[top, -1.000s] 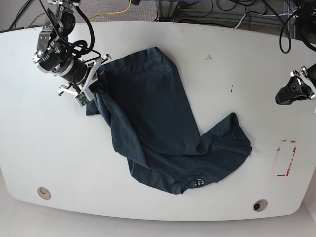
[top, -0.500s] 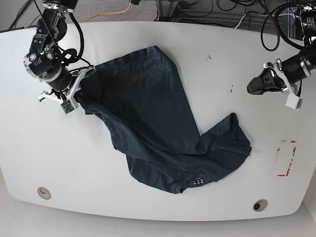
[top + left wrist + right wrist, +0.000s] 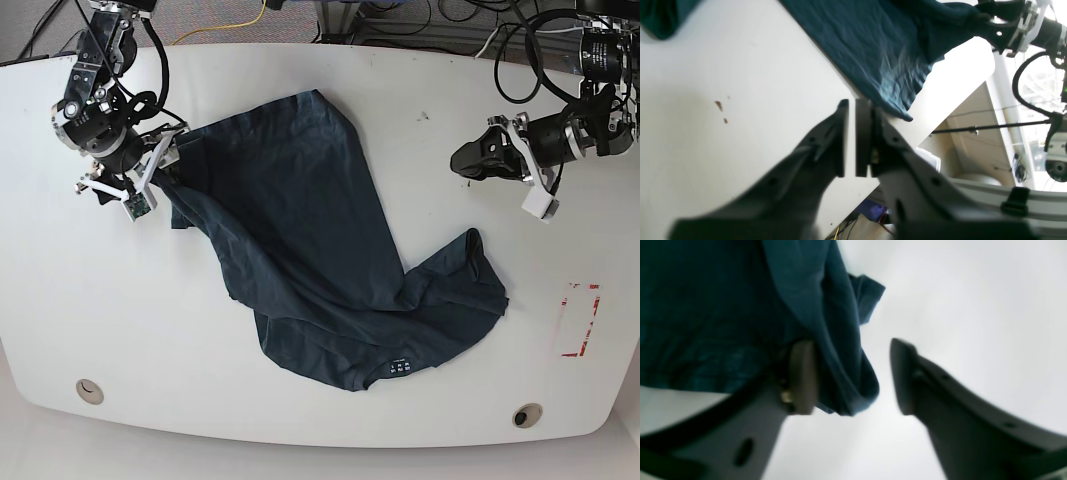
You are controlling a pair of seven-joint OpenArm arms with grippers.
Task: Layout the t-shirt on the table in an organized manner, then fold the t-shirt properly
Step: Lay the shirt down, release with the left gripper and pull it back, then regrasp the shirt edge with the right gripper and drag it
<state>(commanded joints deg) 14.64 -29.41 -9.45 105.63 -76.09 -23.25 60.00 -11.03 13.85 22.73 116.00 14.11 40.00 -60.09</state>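
A: T-shirt (image 3: 330, 270) risk? Right gripper (image 3: 853, 376) stands apart, a fold against one pad only (loose); it could slip off and bunch.

B: Left gripper (image 3: 855, 138): pads nearly together, empty, near the far hem. Shirt sprawls crumpled across mid table (image 3: 300, 420), not yet flat.

One t-shirt (image 3: 330, 270), one table (image 3: 300, 80) (two grommet holes (image 3: 89, 390), one red tape mark (image 3: 578, 320)), two grippers (image 3: 160, 165)

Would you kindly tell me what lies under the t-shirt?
Only the white table shows around the t-shirt. Whatever lies beneath the cloth is covered and cannot be seen.
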